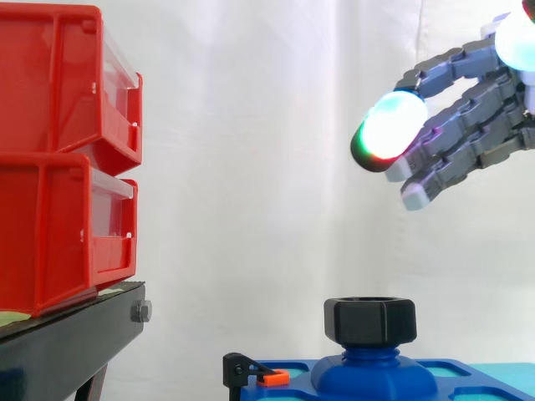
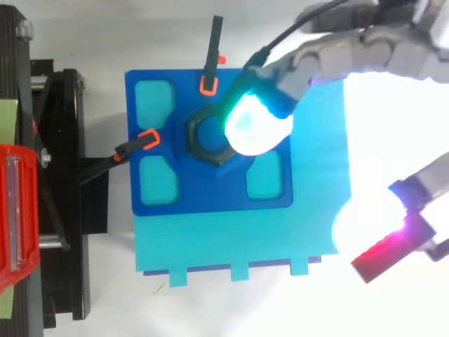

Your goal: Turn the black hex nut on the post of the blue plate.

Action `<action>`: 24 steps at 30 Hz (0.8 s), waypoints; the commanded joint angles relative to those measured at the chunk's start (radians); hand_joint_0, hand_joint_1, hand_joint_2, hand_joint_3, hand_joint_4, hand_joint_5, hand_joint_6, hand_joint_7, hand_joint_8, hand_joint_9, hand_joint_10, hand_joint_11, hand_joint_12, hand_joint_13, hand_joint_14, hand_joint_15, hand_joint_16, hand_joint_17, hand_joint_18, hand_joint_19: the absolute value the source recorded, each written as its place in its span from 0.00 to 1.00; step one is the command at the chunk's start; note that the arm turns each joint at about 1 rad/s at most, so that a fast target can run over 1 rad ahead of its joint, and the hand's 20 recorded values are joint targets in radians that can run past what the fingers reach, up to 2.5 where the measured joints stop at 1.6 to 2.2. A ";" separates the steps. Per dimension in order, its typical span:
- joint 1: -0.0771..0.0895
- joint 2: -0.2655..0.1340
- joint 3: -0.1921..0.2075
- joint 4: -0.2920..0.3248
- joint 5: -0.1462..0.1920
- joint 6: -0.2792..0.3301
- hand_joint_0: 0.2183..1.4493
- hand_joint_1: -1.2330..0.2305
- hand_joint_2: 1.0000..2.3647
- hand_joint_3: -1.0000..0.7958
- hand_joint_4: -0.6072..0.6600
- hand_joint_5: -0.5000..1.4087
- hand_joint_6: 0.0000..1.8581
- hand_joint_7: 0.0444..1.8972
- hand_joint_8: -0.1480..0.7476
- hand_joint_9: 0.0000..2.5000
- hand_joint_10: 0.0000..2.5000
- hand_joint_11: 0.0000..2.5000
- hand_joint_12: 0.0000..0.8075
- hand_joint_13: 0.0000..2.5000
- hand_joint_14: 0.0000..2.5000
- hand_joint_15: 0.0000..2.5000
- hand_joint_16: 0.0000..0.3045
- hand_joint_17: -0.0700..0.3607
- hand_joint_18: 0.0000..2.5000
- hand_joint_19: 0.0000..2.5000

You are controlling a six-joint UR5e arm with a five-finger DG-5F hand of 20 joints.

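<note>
The black hex nut (image 1: pixel 370 320) sits on the blue post (image 1: pixel 370 361) of the blue plate (image 2: pixel 210 196), low in the side view. From above the black hex nut (image 2: pixel 207 137) lies near the plate's middle. My hand (image 1: pixel 468 125) hangs well above and to the right of the nut, not touching it. Its fingers are spread and nearly straight, pointing left and down, with glowing fingertips (image 1: pixel 389 129). In the top view my hand (image 2: pixel 365 53) reaches in from the upper right, and one glowing fingertip (image 2: pixel 256 126) overlaps the nut's right side.
Two stacked red bins (image 1: pixel 67 159) rest on a black stand (image 1: pixel 75 334) at the left. Two black clamps with orange tips (image 2: pixel 209 70) (image 2: pixel 133 146) hold the plate at its top and left edges. A cyan base (image 2: pixel 238 242) lies under the plate.
</note>
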 commanded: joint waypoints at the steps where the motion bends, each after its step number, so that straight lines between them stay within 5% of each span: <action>1: 0.009 -0.047 0.025 0.034 0.011 -0.021 0.18 0.40 0.00 0.28 0.57 0.15 0.27 0.38 0.41 0.18 0.00 0.02 0.43 0.16 0.00 0.06 0.17 0.43 0.06 0.08; 11: 0.028 -0.134 0.130 -0.008 0.025 -0.038 0.19 0.41 0.00 0.28 0.58 0.15 0.27 0.38 0.42 0.19 0.00 0.03 0.43 0.16 0.00 0.06 0.17 0.43 0.07 0.08; 24: 0.037 -0.191 0.162 0.015 0.028 -0.046 0.19 0.43 0.00 0.28 0.58 0.15 0.27 0.37 0.42 0.20 0.00 0.03 0.43 0.17 0.00 0.07 0.17 0.43 0.07 0.09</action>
